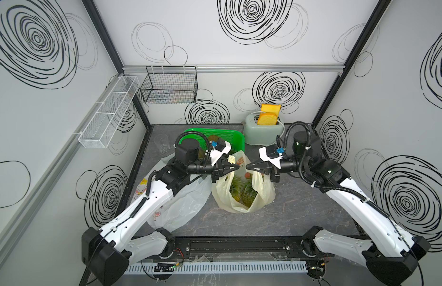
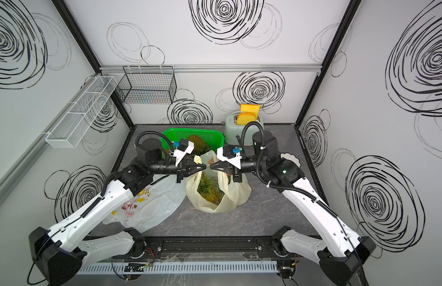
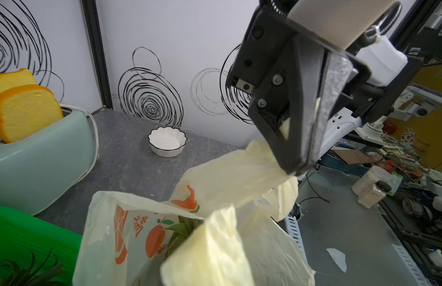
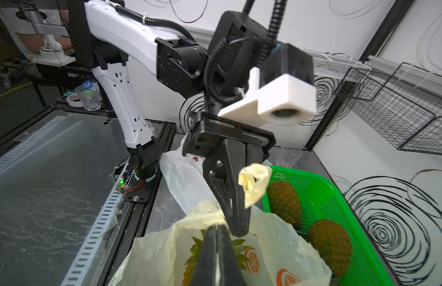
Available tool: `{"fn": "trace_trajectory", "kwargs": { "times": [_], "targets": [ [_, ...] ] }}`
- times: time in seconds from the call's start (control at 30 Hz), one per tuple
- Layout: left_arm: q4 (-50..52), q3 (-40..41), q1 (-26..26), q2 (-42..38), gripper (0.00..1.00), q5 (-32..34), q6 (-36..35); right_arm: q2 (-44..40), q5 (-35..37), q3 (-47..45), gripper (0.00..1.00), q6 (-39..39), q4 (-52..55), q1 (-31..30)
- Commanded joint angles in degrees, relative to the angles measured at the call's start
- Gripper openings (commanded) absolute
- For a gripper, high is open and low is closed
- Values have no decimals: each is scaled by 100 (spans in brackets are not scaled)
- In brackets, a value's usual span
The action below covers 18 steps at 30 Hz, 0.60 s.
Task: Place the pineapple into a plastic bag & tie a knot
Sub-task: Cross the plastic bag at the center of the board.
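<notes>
A pale yellow plastic bag [image 1: 222, 195] [image 2: 239, 195] with orange prints stands at the table's middle. The pineapple [image 1: 242, 190] [image 2: 210, 192] sits inside it, leaves showing [image 3: 182, 227] [image 4: 197, 247]. Above the bag's mouth my two grippers meet tip to tip. My left gripper [image 1: 236, 167] [image 2: 204, 166] [image 4: 238, 232] is shut on one bag handle, whose loop [image 4: 254, 183] sticks out beside its fingers. My right gripper [image 1: 247, 167] [image 2: 211, 168] [image 3: 293, 169] [image 4: 217, 231] is shut on the other handle. My left gripper's own jaws are hidden in the left wrist view.
A green basket [image 1: 215, 135] [image 4: 351, 222] behind the bag holds more pineapples [image 4: 281, 200]. A mint toaster [image 1: 262, 135] with bread stands at the back. A clear printed bag [image 1: 187, 205] lies on the left. A glass [image 1: 161, 143] and a white bowl [image 3: 167, 141] are near the walls.
</notes>
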<state>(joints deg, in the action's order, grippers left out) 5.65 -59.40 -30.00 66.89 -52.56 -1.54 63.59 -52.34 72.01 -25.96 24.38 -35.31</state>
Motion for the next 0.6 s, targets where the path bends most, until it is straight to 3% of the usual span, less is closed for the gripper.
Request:
{"fn": "trace_trajectory", "kwargs": {
  "times": [0.0, 0.17, 0.23, 0.4, 0.57],
  "targets": [
    [-12, -163, 2, 69, 18, -430, -575, -21, -202, -5, 0, -102, -289, -37],
    [-97, 68, 149, -187, 53, -430, -655, -14, -54, -38, 0, -204, -271, -32],
    [-236, 230, 232, -389, 60, -438, -614, -28, -23, -46, 0, -232, -250, -29],
    [-489, 692, 503, -888, 65, -448, -543, -22, -60, -29, 0, -240, -183, -25],
    [-866, 1112, 555, -1330, 93, -556, -469, -14, -93, 41, 0, -270, -48, -22]
  ]
}}
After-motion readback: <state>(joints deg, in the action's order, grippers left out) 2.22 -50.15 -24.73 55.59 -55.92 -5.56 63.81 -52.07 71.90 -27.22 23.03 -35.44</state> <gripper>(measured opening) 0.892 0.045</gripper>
